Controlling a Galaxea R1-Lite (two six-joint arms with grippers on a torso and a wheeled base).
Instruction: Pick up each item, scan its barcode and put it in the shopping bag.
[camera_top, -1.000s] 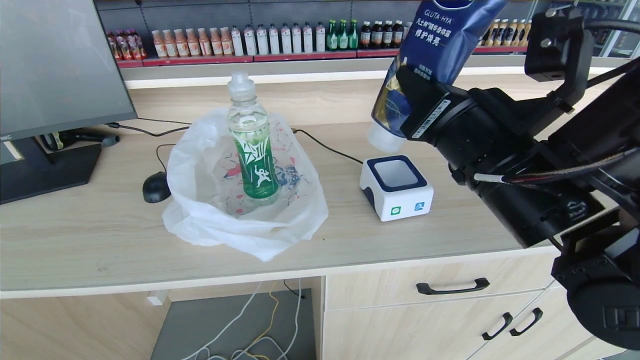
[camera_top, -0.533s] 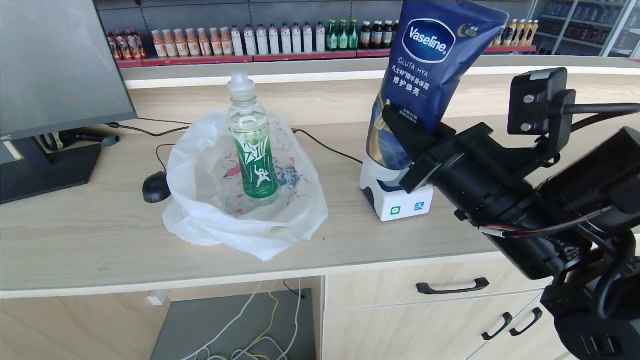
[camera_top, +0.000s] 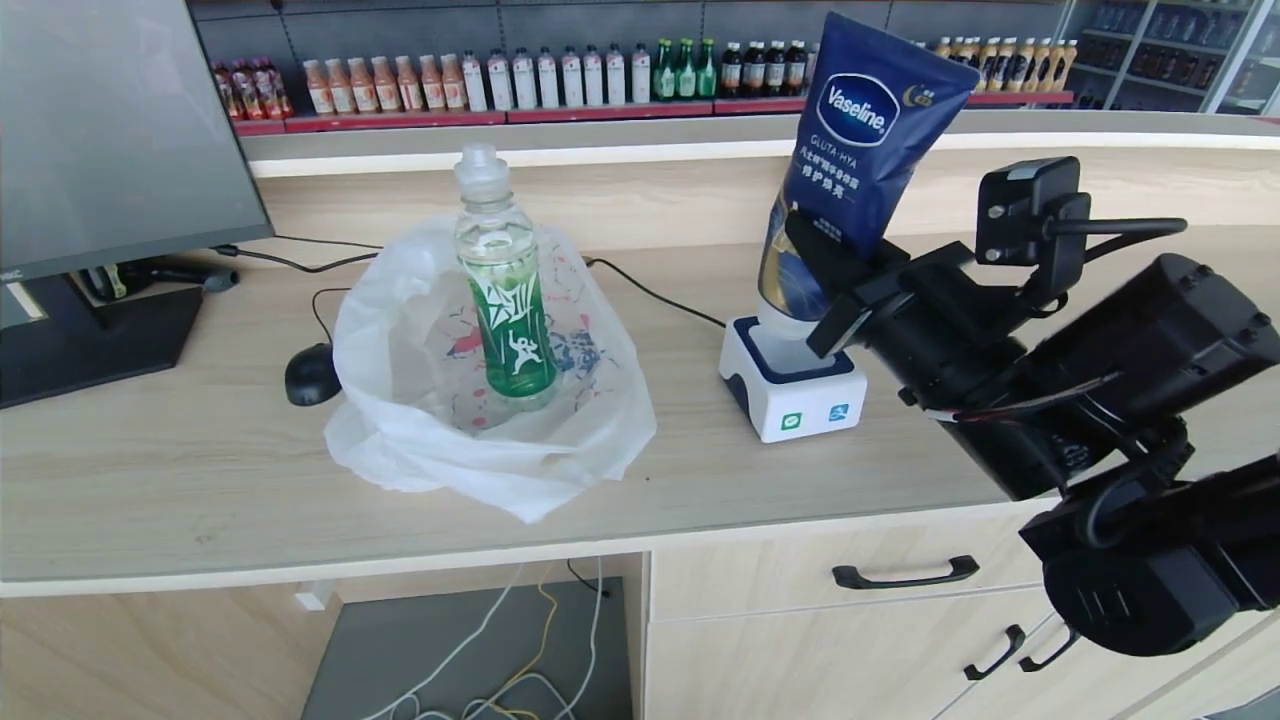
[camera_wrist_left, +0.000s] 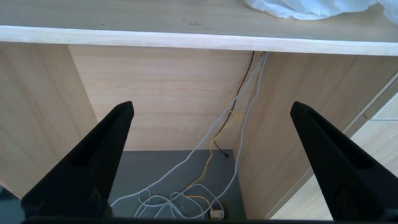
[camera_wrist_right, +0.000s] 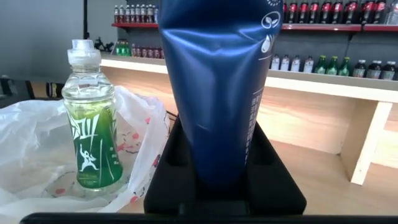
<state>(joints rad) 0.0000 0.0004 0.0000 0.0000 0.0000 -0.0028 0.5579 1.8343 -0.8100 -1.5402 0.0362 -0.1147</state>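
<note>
A blue lotion tube (camera_top: 865, 140) stands cap-down, its white cap just over the window of the white scanner (camera_top: 795, 385) on the counter. My right gripper (camera_top: 835, 285) is shut on the tube's lower part; the right wrist view shows the tube (camera_wrist_right: 214, 81) between the black pads of the right gripper (camera_wrist_right: 217, 180). A green drink bottle (camera_top: 505, 300) stands upright inside the white shopping bag (camera_top: 400, 420), left of the scanner; bottle (camera_wrist_right: 93, 137) and bag (camera_wrist_right: 31, 143) are also seen from the wrist. My left gripper (camera_wrist_left: 211, 162) hangs open in front of the counter edge.
A monitor (camera_top: 110, 130) and black mouse (camera_top: 312, 375) sit at the counter's left. A cable (camera_top: 650, 292) runs from the scanner behind the bag. Shelves of bottles (camera_top: 520, 75) line the back wall. Drawers (camera_top: 905, 575) lie under the counter; loose cables (camera_wrist_left: 205, 180) hang in the recess.
My right arm has come down and moved away from the camera, bringing the tube's cap from above the scanner to just over its window. The bag and bottle have not moved.
</note>
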